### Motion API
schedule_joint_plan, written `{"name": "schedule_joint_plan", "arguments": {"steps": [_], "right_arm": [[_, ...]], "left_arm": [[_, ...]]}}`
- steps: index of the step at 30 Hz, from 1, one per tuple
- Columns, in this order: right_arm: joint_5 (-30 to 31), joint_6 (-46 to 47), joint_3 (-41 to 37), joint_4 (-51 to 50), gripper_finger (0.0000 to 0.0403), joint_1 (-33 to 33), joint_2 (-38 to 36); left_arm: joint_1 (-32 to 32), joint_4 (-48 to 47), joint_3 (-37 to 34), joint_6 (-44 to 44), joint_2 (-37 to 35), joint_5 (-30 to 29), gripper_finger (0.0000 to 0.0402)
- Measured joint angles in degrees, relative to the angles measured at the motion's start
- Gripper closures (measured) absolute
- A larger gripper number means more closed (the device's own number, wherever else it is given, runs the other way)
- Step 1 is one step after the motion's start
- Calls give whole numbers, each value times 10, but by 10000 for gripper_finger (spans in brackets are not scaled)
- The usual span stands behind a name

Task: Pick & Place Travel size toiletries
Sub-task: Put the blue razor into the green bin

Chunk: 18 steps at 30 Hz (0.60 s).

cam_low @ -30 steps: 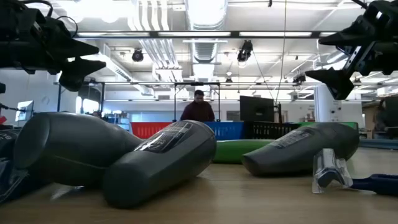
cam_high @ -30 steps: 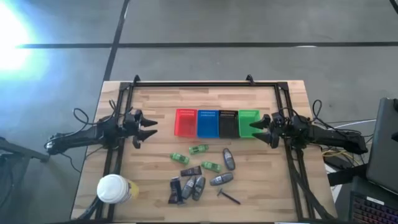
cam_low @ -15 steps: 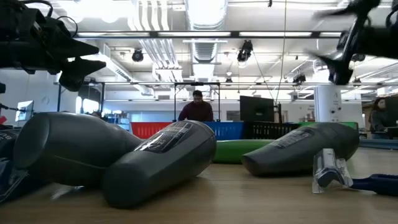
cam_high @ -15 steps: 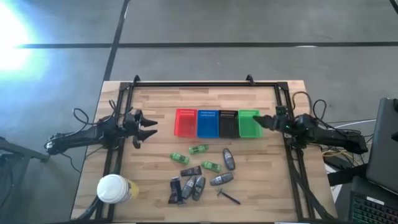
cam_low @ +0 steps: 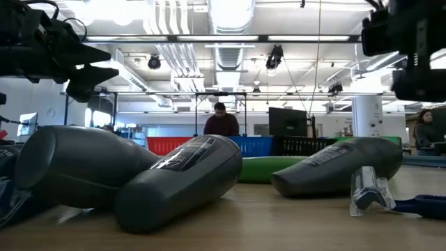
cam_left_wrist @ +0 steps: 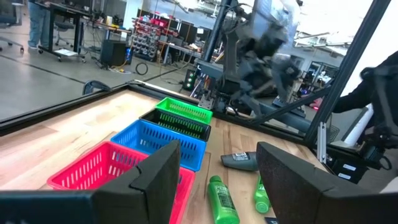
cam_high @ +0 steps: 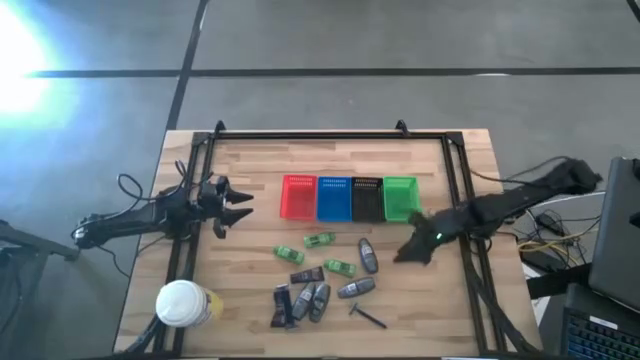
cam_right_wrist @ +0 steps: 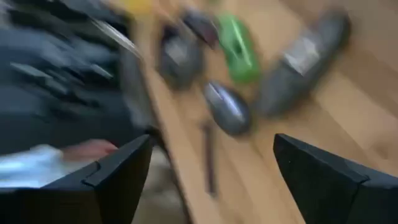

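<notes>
Travel size toiletries (cam_high: 325, 280), perhaps eleven, lie on the wooden table (cam_high: 250, 300); four baskets (cam_high: 350, 198); left gripper (cam_high: 238, 204) and right gripper (cam_high: 408, 250) both spread

four baskets (cam_high: 350, 198), three green bottles (cam_high: 319, 240) — one jar (cam_high: 181, 303)

— What carries the things?
— A wooden table (cam_high: 250, 165). Four baskets (cam_high: 349, 198) stand on it in one row.
— And near the baskets?
— The toiletries (cam_high: 325, 275) lie scattered just in front of them. A white-lidded jar (cam_high: 181, 303) stands well apart from the baskets, at the table's corner.
</notes>
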Motion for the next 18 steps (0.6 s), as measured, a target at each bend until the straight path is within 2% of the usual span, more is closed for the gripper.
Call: {"name": "schedule_joint_plan", "arguments": {"steps": [5, 13, 18], "right_arm": [[30, -6, 93, -38, 97, 66, 168], [12, 3, 246, -56, 88, 89, 397], [15, -45, 383, -201, 84, 105, 511]], "left_arm": [[0, 1, 0, 0, 0, 0, 184], [0, 2, 0, 0, 0, 0, 184], [0, 2, 0, 0, 0, 0, 184]]}}
